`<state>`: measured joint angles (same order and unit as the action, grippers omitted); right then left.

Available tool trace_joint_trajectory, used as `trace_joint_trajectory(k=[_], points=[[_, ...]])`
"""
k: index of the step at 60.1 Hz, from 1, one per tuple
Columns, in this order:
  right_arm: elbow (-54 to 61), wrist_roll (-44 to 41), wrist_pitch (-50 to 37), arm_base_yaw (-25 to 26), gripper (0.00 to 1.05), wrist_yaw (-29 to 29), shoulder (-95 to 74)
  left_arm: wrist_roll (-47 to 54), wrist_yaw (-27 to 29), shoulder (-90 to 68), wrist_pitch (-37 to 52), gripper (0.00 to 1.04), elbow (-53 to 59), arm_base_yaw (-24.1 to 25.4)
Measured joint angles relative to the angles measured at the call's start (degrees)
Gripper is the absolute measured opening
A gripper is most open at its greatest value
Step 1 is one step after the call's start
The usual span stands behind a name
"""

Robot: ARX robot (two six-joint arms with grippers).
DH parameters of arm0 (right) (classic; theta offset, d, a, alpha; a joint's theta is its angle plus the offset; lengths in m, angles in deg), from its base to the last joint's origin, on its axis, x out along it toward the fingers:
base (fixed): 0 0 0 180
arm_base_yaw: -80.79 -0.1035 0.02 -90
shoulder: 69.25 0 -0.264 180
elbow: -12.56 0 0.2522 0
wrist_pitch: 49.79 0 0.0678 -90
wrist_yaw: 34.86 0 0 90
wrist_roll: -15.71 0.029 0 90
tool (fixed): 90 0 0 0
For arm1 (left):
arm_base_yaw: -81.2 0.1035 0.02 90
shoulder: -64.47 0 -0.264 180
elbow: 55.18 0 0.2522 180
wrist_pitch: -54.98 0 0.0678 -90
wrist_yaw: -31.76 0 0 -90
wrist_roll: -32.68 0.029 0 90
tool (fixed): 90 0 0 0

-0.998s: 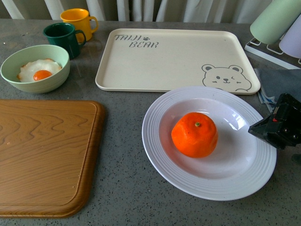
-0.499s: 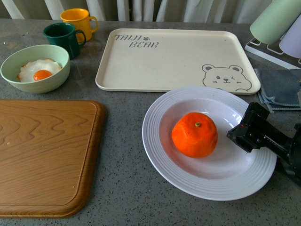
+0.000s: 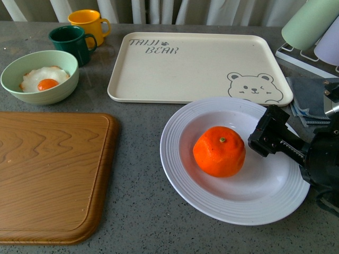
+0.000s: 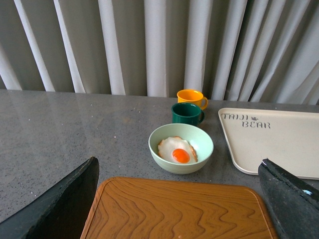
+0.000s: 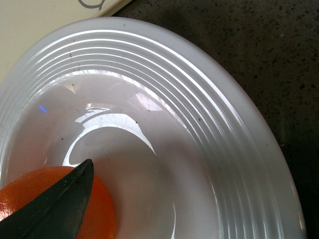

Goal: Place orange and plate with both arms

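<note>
On the tabletop (image 3: 137, 159) near the robot's right side, the plate (image 3: 177, 159) sits just in front of the bear tray (image 3: 201, 69), with the orange (image 3: 219, 151) resting in its well, stem spot up. The right end effector (image 3: 260, 138) hangs over the plate's right half, just beside the orange and seemingly not touching it. The right wrist view shows only 1 dark finger (image 5: 55, 209) across the fruit's edge, so I cannot tell whether its jaws are spread or closed. The left end effector (image 4: 179, 160) is out of the front view. Its own camera shows 2 fingers spread wide with nothing between them, held above the board (image 4: 174, 209) and facing the bowl (image 4: 179, 170).

The step in hand looks like the right arm's approach to the orange, with no grasp made yet. The next move probably calls for setting the fingers on either side of the fruit, lowering to its widest part and closing gently. A round fruit on a glossy plate may roll if nudged from 1 side. The plate itself would then likely fall to the left arm.
</note>
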<state>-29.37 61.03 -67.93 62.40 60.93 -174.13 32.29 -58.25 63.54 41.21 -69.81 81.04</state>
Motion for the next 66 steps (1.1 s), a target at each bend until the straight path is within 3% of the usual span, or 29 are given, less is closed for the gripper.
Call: trace_joint_trajectory(k=[4,9,32,40,66], points=[[-0.48,0.2,0.0,-0.07,0.91,0.15,-0.61,0.0,0.0,0.0,0.0,0.96,0.0,0.0],[-0.98,0.68,-0.11,-0.04,0.8,0.31,-1.64,0.0,0.0,0.0,0.0,0.96,0.0,0.0],[-1.14,7.19,-1.22,1.33,0.21,-3.78,-4.22,0.0,0.0,0.0,0.0,0.96,0.0,0.02],[-1.07,9.35,-1.33,1.36,0.15,-4.79,-4.17,0.0,0.0,0.0,0.0,0.96,0.0,0.0],[2.56,12.66,-1.25,1.7,0.1,-6.51,1.53,0.0,0.0,0.0,0.0,0.96,0.0,0.0]])
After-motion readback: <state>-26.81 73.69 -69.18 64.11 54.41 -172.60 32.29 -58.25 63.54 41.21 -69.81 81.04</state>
